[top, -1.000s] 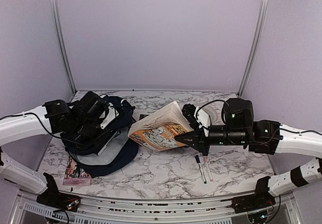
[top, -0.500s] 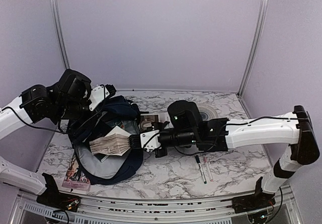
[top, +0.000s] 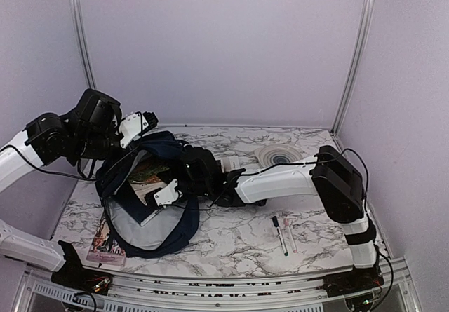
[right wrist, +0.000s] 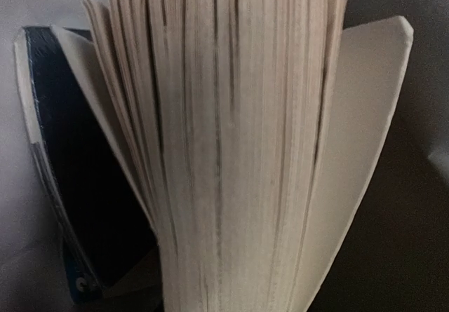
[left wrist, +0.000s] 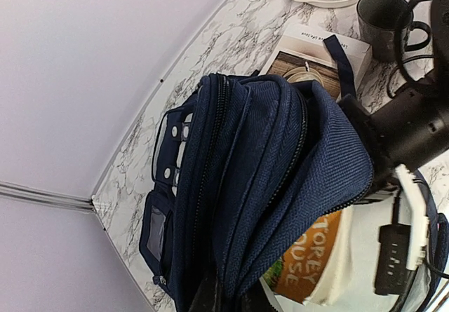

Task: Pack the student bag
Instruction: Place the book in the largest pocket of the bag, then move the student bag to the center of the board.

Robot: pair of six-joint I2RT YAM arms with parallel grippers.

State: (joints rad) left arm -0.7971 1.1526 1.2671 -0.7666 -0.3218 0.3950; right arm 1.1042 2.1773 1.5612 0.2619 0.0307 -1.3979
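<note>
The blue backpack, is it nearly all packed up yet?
Not nearly. The navy-blue fabric backpack is open, its rim pinched up by the left gripper. Right now the right gripper holds a thick orange-covered paperback book inside the opening. Still out on the marble table: two pens, a thin picture booklet and a white book.

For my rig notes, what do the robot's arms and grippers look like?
The left arm and right arm are smooth white tubes joined by bulky black housings, with thin black cables looping alongside. The left gripper and right gripper are black with white side plates.
</note>
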